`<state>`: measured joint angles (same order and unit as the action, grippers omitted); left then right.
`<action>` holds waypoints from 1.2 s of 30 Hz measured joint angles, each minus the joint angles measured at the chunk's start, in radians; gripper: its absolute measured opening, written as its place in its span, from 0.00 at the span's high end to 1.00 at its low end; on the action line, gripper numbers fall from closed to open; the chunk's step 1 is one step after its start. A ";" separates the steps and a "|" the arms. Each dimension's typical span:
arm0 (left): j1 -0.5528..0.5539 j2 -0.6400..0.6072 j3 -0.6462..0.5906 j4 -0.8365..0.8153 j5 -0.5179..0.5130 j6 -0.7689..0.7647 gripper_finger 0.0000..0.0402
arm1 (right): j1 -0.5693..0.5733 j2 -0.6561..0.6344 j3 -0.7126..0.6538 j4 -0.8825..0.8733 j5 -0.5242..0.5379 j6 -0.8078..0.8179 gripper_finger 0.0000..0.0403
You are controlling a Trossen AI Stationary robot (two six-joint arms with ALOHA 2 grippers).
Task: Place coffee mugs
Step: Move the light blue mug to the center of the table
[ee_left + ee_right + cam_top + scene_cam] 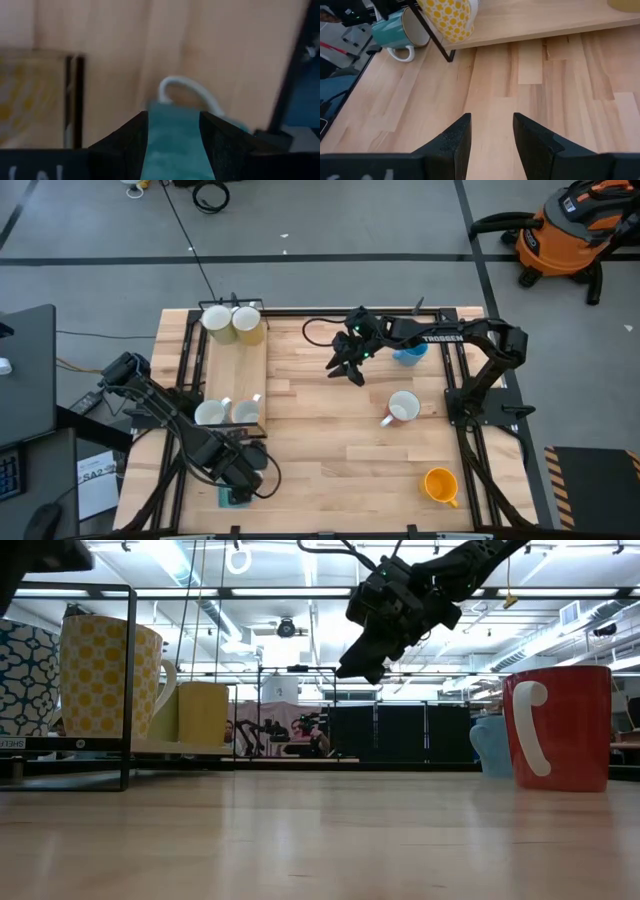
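At the table's near left corner, teal mug [395, 28] sits just outside the black-framed rack [130, 690], white handle showing. Left gripper [174, 127] is above it, the two dark fingers [125, 145] part open and teal filling the gap between them wall to wall, but it is not gripping the mug

On the rack's wooden board [235, 365], near end: blue-and-white patterned mug [25, 675] and yellow-dotted mug [100, 675] upright, side by side, touching or nearly. Far end of the same board: pale green mug [215, 318] and pale yellow mug [248, 323], also side by side

On the bare table right of the rack:
- light blue mug [408, 354] at the far side, partly under the right arm
- red mug with a white handle [560, 725] mid-right, upright, white inside from above, well apart from the light blue one
- orange mug [440, 483] near the front right edge, handle pointing toward the front edge

Right gripper [492, 135] hangs in the air over the middle of the table, between the rack and the light blue mug, tilted downward. Jaws parted with bare wood showing in the gap, nothing held, not touching any mug

Room behind the table: shelving and ceiling lights, too far off for detail
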<state>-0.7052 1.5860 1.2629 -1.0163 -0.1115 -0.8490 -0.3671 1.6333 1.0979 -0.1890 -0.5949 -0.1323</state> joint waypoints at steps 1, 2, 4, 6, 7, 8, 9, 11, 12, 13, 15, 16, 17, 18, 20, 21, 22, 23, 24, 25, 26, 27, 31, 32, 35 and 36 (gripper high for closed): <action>0.003 0.000 0.000 0.027 -0.003 0.026 0.54 | 0.003 0.000 0.000 0.000 0.000 -0.002 0.63; 0.007 0.002 0.000 0.050 -0.012 0.053 0.54 | 0.007 0.000 0.000 0.000 0.000 -0.002 0.63; 0.017 0.010 0.000 0.081 -0.034 0.104 0.54 | 0.013 0.000 0.000 -0.004 0.000 -0.002 0.63; 0.032 0.025 0.000 0.100 -0.045 0.160 0.54 | 0.017 0.000 0.000 -0.015 0.000 -0.002 0.63; 0.039 0.035 0.000 0.108 -0.045 0.189 0.54 | 0.017 0.000 0.000 -0.023 0.000 -0.002 0.63; 0.046 0.048 0.000 0.111 -0.045 0.218 0.54 | 0.018 0.000 0.000 -0.032 0.000 -0.002 0.63; 0.052 0.061 0.000 0.119 -0.045 0.252 0.54 | 0.018 0.000 0.000 -0.046 0.000 -0.002 0.63; 0.065 0.088 0.000 0.131 -0.042 0.334 0.54 | 0.017 0.000 0.000 -0.073 0.000 -0.002 0.63; 0.069 0.101 0.000 0.132 -0.042 0.379 0.54 | 0.017 0.000 0.000 -0.082 0.000 -0.002 0.63; 0.073 0.113 0.000 0.132 -0.042 0.422 0.54 | 0.017 0.000 0.000 -0.092 0.000 -0.002 0.63; 0.081 0.132 0.000 0.132 -0.037 0.504 0.54 | 0.018 0.000 0.000 -0.108 0.000 -0.002 0.63; 0.083 0.139 0.000 0.132 -0.030 0.545 0.54 | 0.017 0.000 0.000 -0.114 0.000 -0.002 0.63; 0.083 0.146 0.000 0.130 -0.020 0.578 0.54 | 0.017 0.000 0.000 -0.118 -0.001 -0.002 0.63; 0.086 0.153 0.000 0.133 -0.015 0.608 0.54 | 0.018 0.000 0.000 -0.120 -0.001 -0.002 0.63; 0.086 0.168 0.000 0.131 -0.005 0.656 0.54 | 0.019 0.000 0.000 -0.128 -0.007 -0.002 0.63; 0.086 0.175 0.000 0.132 0.005 0.678 0.54 | 0.019 0.000 0.000 -0.131 -0.011 -0.002 0.63; 0.085 0.182 0.000 0.131 0.016 0.690 0.54 | 0.019 -0.003 0.000 -0.135 -0.016 -0.002 0.63; 0.085 0.187 0.000 0.130 0.025 0.705 0.54 | 0.019 -0.006 0.000 -0.141 -0.019 -0.002 0.63; 0.085 0.193 0.000 0.131 0.034 0.716 0.54 | 0.019 -0.013 0.000 -0.142 -0.022 -0.002 0.63; 0.085 0.198 0.000 0.133 0.039 0.728 0.54 | 0.019 -0.022 0.000 -0.150 -0.026 -0.002 0.63; 0.085 0.202 0.000 0.130 0.043 0.737 0.54 | 0.019 -0.031 0.000 -0.153 -0.027 -0.002 0.63; 0.085 0.205 0.000 0.129 0.046 0.752 0.54 | 0.019 -0.042 0.000 -0.154 -0.027 -0.003 0.63; 0.085 0.208 0.000 0.130 0.046 0.810 0.54 | 0.020 -0.092 0.000 -0.162 -0.027 -0.005 0.63; 0.085 0.208 0.000 0.130 0.046 0.829 0.54 | 0.021 -0.105 0.000 -0.162 -0.027 -0.005 0.63; 0.087 0.208 0.000 0.129 0.071 0.884 0.54 | 0.024 -0.141 0.000 -0.166 -0.028 -0.005 0.63; 0.087 0.208 0.000 0.129 0.085 0.907 0.54 | 0.025 -0.153 0.000 -0.166 -0.027 -0.005 0.63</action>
<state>-0.6178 1.7939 1.2629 -0.8871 -0.0260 0.0576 -0.3420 1.4807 1.0981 -0.3553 -0.6224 -0.1378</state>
